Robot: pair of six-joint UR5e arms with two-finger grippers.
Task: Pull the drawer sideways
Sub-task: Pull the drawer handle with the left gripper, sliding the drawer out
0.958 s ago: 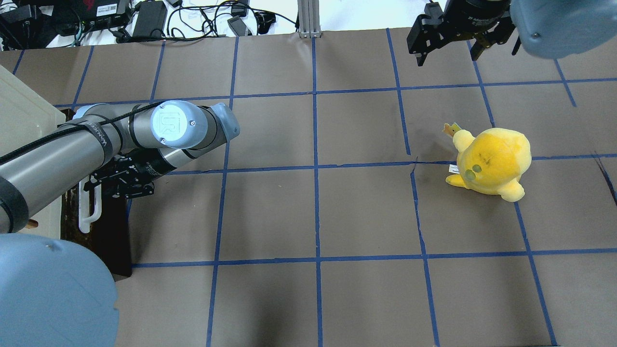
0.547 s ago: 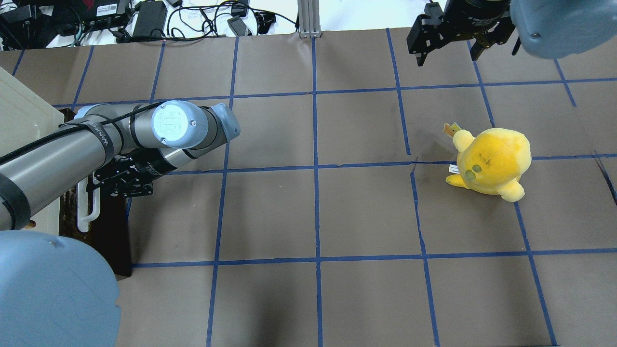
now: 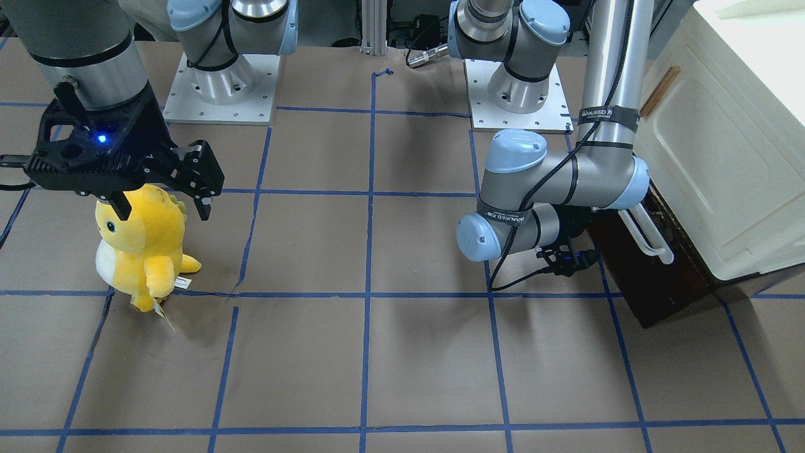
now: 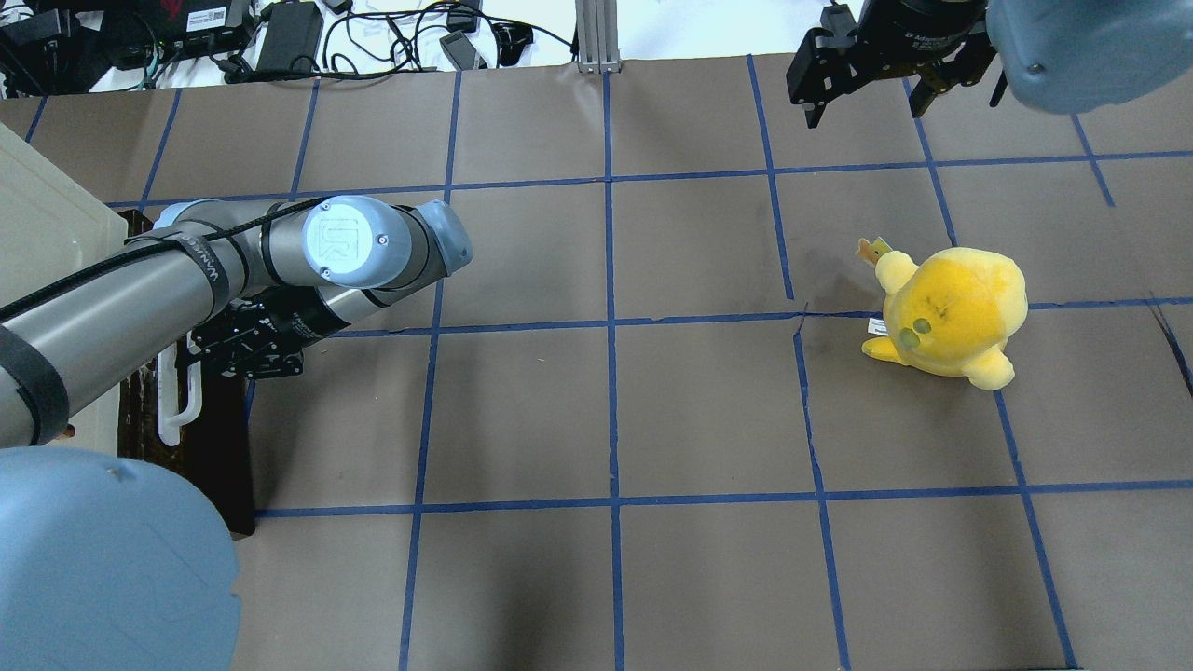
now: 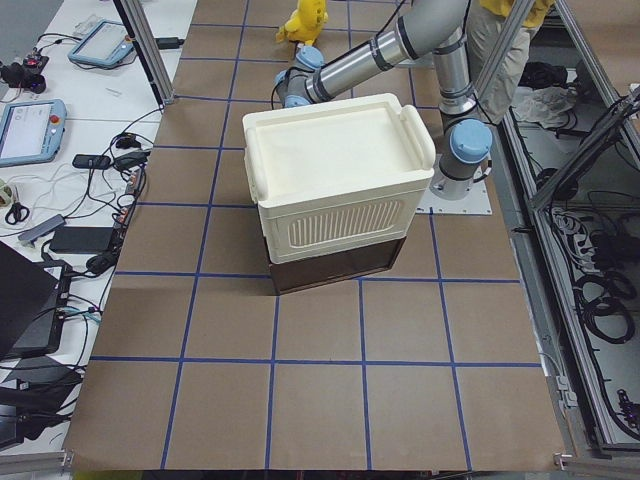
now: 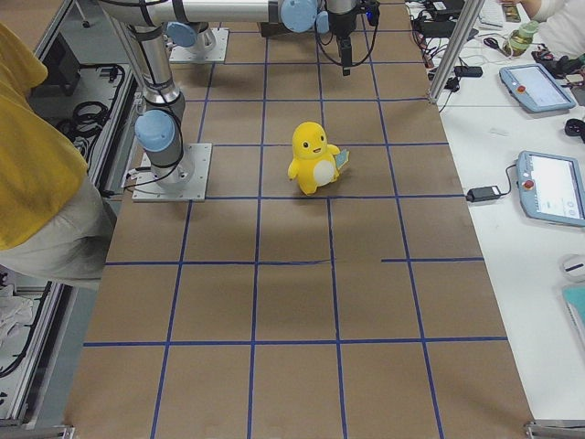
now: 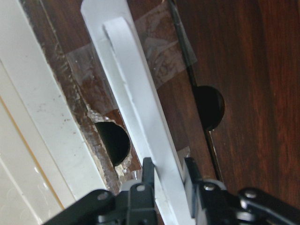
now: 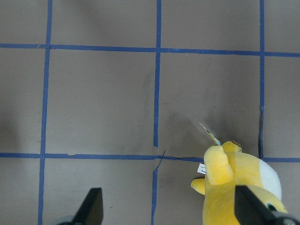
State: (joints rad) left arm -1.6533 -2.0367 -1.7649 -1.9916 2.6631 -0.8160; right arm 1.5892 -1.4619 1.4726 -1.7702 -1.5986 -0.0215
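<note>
The dark brown drawer (image 4: 216,438) sits at the bottom of the cream-white cabinet (image 4: 47,233) at the table's left edge. Its worn front (image 3: 654,277) carries a long white bar handle (image 3: 648,231). My left gripper (image 7: 168,180) is shut on the handle (image 7: 136,108), one finger on each side of the bar, as the left wrist view shows. In the overhead view it (image 4: 191,359) sits against the handle (image 4: 177,410). My right gripper (image 4: 865,107) is open and empty, held high above the table's far right.
A yellow plush toy (image 4: 951,312) stands on the right half of the brown paper table, below and beside the right gripper (image 3: 162,211). The cabinet (image 5: 340,170) stands over the drawer (image 5: 335,268). Cables and devices lie beyond the far edge.
My left arm has hardly moved, but its gripper has closed on the handle; the drawer front has hardly moved either. The right arm has not moved.
</note>
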